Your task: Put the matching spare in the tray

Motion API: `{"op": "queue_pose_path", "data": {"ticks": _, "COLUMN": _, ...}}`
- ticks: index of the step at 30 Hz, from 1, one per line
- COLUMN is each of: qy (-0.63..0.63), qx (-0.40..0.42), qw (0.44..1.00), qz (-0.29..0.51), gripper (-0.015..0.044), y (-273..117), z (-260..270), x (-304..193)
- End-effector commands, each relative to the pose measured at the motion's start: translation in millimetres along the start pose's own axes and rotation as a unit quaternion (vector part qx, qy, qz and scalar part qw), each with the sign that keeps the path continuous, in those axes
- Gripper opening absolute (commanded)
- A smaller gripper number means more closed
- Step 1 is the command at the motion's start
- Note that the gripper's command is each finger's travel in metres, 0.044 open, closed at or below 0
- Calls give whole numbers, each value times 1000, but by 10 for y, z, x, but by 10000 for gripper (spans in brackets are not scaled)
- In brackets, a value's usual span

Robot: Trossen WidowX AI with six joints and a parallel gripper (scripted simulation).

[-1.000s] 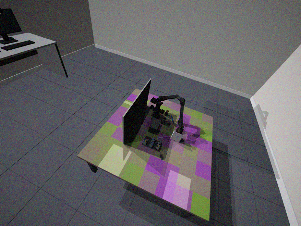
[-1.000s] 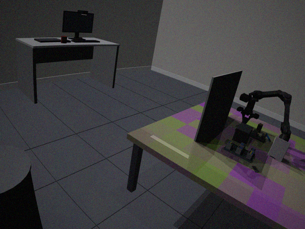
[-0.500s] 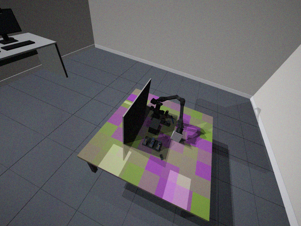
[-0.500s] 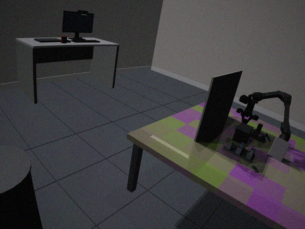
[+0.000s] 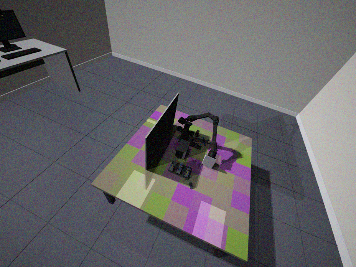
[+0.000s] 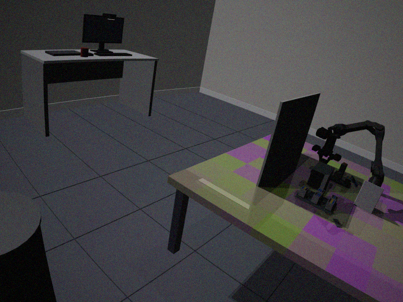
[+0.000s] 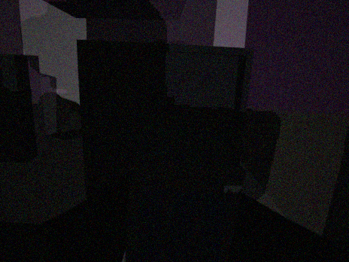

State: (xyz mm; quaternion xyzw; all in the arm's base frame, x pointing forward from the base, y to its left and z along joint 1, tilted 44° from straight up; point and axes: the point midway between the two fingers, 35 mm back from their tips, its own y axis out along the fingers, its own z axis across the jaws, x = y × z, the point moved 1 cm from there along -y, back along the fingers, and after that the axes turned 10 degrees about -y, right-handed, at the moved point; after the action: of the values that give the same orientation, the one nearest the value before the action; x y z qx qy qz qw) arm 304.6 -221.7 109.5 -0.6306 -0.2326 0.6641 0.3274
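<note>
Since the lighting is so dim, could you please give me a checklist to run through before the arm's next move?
1. Grip secure: no. The gripper is open and empty.
2. A spare's code matches: cannot tell. No code is legible in any view.
3. Gripper over the tray: cannot tell. It hangs close above the mounted unit, and I cannot make out the tray.
4. Clearance from the upright panel: ok. The arm stands apart from it.
5. Row of spares: ok. Three sit side by side near the table's middle, away from the gripper.
</note>
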Motion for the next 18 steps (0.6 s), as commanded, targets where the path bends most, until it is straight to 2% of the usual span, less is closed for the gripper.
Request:
{"op": "queue_pose_path", "data": {"ticks": 1, "qy": -3, "qx": -3, "qw": 1000, "qz": -2, "gripper": 0, "y": 23, "z": -8, "x": 14}}
{"op": "queue_pose_path", "data": {"ticks": 18, "qy": -3, "qx": -2, "qw": 1000, "qz": 0, "gripper": 0, "y": 179, "z": 24, "x": 9}}
